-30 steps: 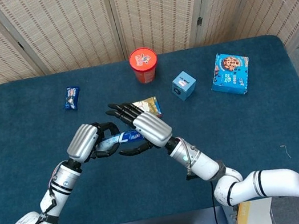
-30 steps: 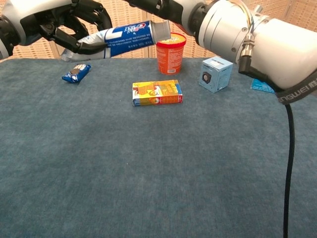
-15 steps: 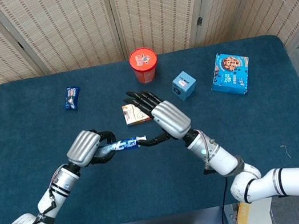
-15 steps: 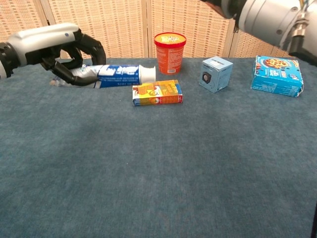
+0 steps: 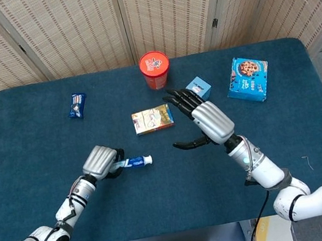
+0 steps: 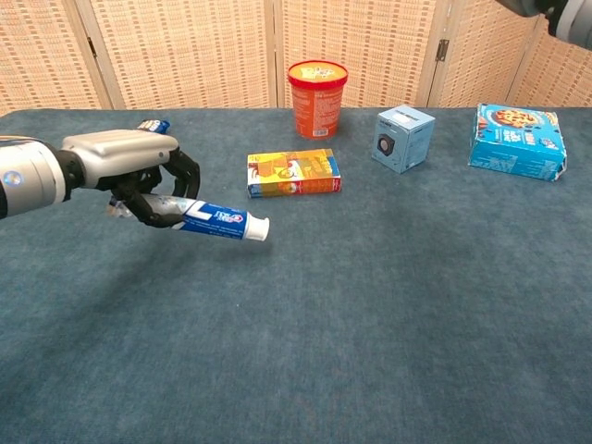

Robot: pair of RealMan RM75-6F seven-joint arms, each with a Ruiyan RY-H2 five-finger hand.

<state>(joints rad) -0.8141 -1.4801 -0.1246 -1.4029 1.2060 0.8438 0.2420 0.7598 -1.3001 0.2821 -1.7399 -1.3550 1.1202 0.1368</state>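
The left hand (image 6: 139,176) grips a toothpaste tube (image 6: 220,221), apparently just above the table (image 6: 370,324). The right hand (image 5: 201,119) hovers empty, fingers spread, near a yellow box (image 5: 153,119).

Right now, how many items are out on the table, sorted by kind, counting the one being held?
Boxes: 3, the yellow box, the small blue cube box and the blue cookie box
Cups: 1, the red cup
Snack packets: 1, the blue packet
Tubes: 1, the toothpaste tube in the left hand
Total: 6
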